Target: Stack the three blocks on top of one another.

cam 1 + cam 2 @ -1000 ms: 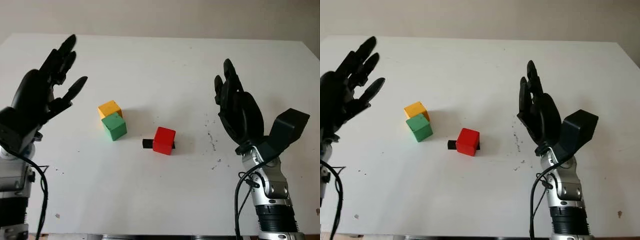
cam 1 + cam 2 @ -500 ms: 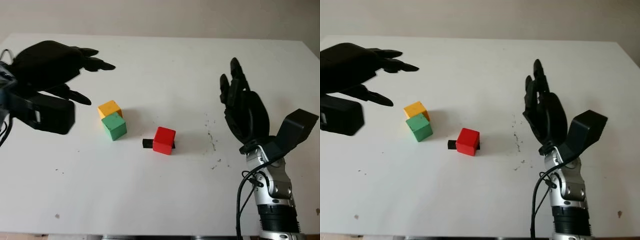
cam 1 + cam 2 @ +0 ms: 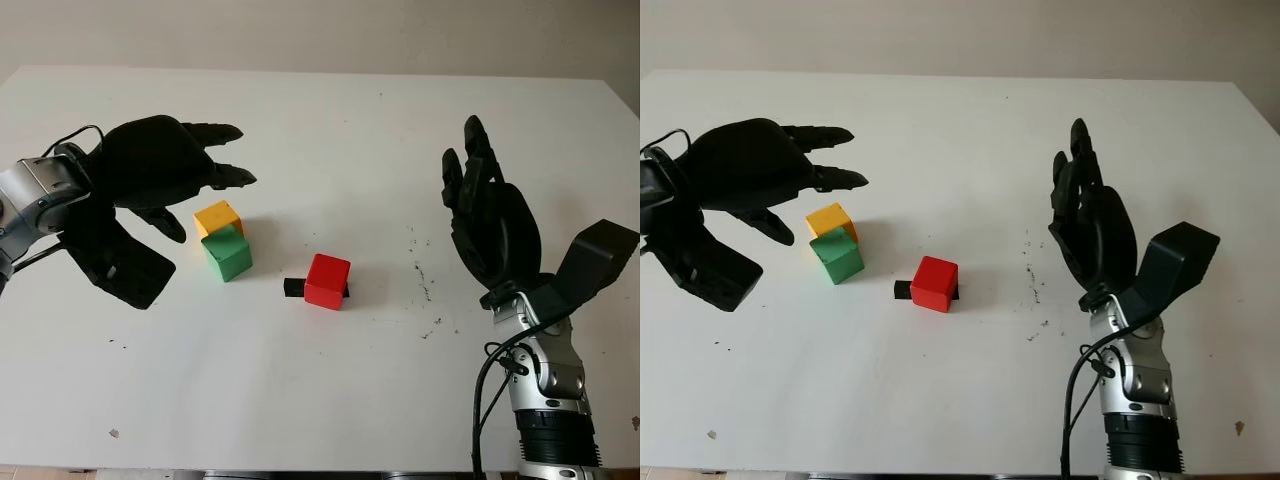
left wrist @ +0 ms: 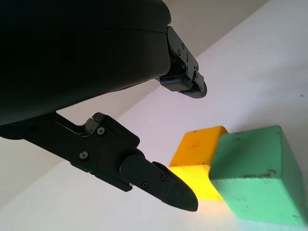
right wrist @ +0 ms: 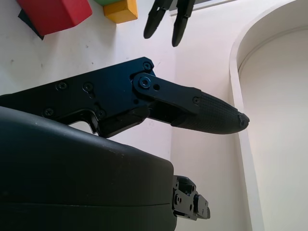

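left hand over the yellow and green blocks, red block apart, nothing stacked.

the left hand (image 3: 165, 175) hangs at the left of the frame with its fingers (image 3: 228, 176) reaching right, above and just left of the yellow block (image 3: 218, 217); it holds nothing and is open, with no finger touching a block. the green block (image 3: 228, 253) sits just in front of the yellow one, touching it, both on the white table (image 3: 320, 380). the red block (image 3: 327, 280) lies right of them near the middle of the frame, apart from the pair, resting over a small black piece (image 3: 293, 287) that pokes out at its left. the right hand (image 3: 490, 225) stands upright at the right of the frame, open and holding nothing, well apart from the blocks.
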### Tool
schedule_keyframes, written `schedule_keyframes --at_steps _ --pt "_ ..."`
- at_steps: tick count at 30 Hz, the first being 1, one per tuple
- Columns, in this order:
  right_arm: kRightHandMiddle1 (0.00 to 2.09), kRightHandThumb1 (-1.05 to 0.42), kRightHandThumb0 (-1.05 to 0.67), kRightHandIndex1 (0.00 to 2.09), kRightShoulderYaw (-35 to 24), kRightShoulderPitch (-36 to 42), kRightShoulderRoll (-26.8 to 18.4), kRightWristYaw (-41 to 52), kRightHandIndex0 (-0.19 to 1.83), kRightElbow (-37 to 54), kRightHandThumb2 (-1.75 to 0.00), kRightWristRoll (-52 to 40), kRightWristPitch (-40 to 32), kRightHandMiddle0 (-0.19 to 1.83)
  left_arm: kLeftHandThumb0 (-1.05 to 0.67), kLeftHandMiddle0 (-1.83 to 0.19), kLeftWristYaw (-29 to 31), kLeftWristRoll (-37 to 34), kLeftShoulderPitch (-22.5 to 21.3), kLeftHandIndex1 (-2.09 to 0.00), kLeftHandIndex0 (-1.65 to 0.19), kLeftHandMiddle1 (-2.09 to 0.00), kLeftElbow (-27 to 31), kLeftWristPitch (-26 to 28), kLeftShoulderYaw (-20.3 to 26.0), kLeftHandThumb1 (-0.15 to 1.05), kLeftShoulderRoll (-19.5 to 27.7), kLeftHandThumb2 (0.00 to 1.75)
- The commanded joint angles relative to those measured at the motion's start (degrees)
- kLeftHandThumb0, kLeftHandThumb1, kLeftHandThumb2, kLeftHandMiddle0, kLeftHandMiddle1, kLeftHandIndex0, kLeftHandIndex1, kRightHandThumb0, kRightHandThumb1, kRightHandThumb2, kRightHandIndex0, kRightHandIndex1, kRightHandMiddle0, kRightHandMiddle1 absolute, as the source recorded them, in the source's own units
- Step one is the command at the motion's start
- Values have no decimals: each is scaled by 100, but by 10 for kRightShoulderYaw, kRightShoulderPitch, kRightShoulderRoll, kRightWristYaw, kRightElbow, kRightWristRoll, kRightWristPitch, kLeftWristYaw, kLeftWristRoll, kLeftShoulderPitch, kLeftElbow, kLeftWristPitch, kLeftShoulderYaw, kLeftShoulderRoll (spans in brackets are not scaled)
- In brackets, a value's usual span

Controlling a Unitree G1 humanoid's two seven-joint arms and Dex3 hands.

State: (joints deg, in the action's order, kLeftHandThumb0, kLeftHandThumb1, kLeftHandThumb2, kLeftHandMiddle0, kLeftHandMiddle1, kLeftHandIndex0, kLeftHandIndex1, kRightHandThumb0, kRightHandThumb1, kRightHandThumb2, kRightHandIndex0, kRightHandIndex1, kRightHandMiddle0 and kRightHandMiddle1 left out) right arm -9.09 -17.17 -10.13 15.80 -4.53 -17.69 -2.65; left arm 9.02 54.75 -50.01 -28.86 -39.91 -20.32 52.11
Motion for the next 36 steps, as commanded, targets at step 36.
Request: schedule_keyframes --at_steps 36 --pt "0 -105 -73 0 0 28 5 0 -19 17 -73 8 -2 -19 -47 -27 -216 104 -81 -20 -80 -8 -173 -17 -116 87 -38 7"
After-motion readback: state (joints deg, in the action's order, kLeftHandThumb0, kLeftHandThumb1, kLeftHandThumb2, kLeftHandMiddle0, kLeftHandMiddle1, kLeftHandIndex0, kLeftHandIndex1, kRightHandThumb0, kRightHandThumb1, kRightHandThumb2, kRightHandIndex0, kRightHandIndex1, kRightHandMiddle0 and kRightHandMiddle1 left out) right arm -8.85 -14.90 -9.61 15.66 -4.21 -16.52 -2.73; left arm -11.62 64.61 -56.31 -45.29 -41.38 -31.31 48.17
